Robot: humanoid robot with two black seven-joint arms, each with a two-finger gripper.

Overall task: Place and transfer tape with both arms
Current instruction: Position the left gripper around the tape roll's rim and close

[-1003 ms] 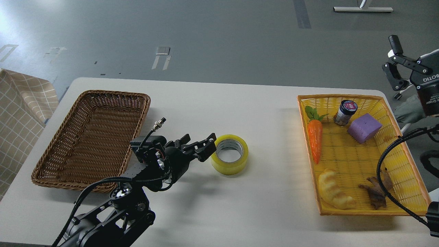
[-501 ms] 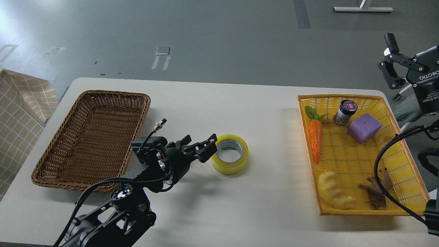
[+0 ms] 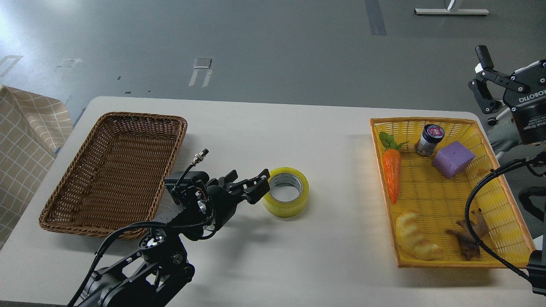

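Observation:
The roll of yellow tape [image 3: 286,191] lies flat on the white table [image 3: 332,145], near the middle, with its grey-white core facing up. My left gripper [image 3: 248,175] is low over the table just left of the roll. Its fingers are spread, and the nearer fingertip [image 3: 260,184] overlaps the roll's left edge; I cannot tell whether it touches. It holds nothing. My right gripper [image 3: 477,71] is raised beyond the table's far right corner, open and empty, far from the tape.
An empty brown wicker basket [image 3: 64,200] stands at the left. A yellow basket [image 3: 507,200] at the right holds a toy carrot [image 3: 392,172], a small jar [image 3: 429,140], a purple block [image 3: 453,159], a bread toy [image 3: 416,241] and a brown item [image 3: 467,241]. A black cable [image 3: 480,192] arcs over it.
My right gripper has shifted a little to the left and tilted. My left gripper has barely moved beside the tape. The tape has not moved.

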